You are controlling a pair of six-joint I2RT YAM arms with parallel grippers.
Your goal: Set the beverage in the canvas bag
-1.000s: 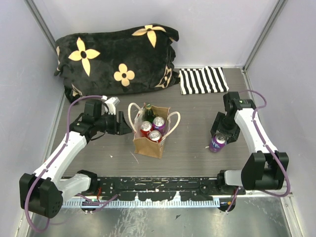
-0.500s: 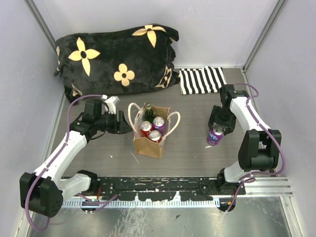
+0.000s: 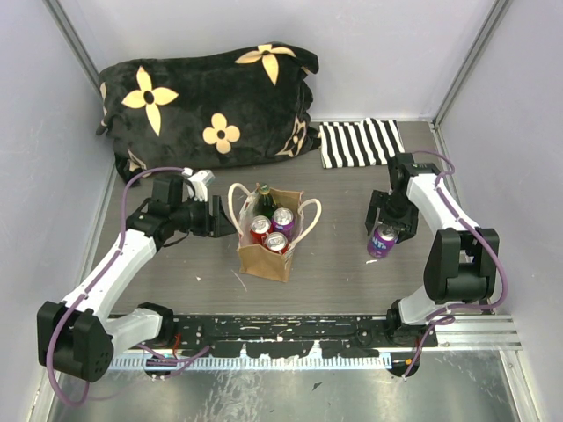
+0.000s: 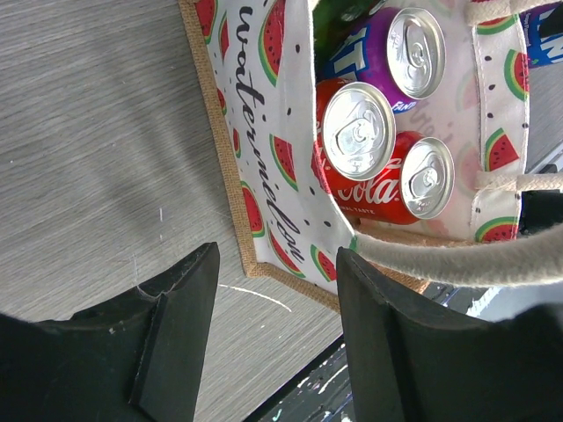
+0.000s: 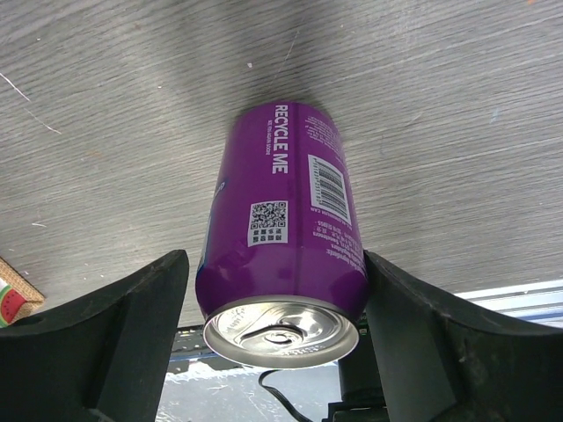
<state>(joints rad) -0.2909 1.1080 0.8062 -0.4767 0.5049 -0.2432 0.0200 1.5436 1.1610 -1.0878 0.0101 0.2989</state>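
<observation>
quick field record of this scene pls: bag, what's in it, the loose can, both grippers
canvas bag: upright, open-topped, mid table
inside it: two red cans, purple can, green bottle
loose beverage: purple, standing on table right of bag
left gripper: open, close to a bag handle
right gripper: open, straddling loose beverage

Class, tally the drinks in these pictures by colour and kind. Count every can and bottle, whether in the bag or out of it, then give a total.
Red cans: 2, both in the bag
Purple cans: 2, one in the bag, one on the table
Green bottle: 1, in the bag
Total: 5
</observation>
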